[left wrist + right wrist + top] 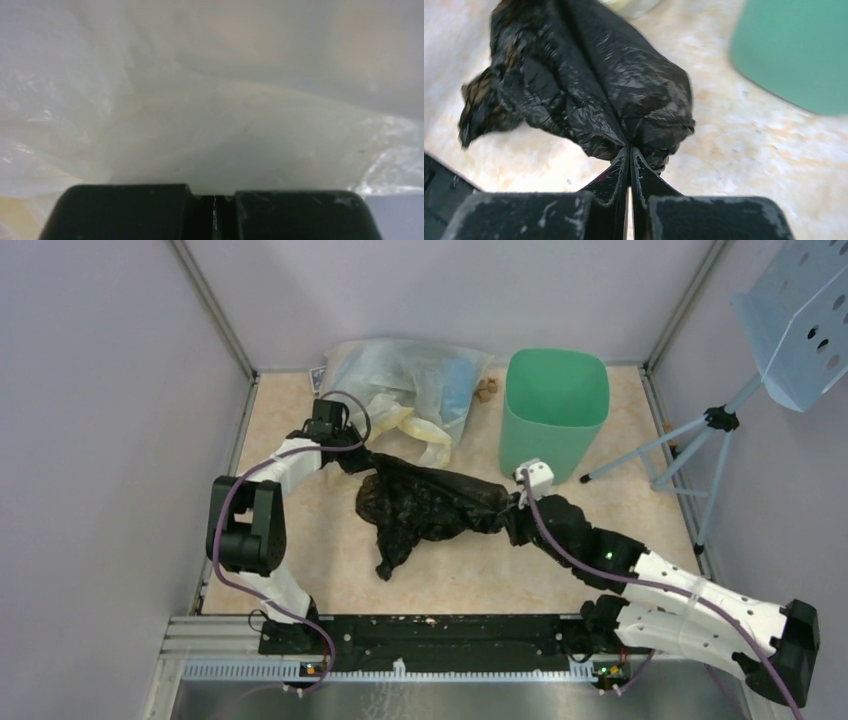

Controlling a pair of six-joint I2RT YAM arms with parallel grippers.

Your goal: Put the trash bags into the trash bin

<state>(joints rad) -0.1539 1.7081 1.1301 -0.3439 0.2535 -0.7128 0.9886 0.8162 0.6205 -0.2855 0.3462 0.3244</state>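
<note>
Mid-table, the trash bag (425,505) lies stretched left to right, its right end clamped in the right gripper (630,151). Just beyond that grip, far and slightly right, stands the trash bin (550,445), mouth up; the right arm is nearer. At the bag's left end the left gripper (215,200) is closed; hold unconfirmed.
</note>
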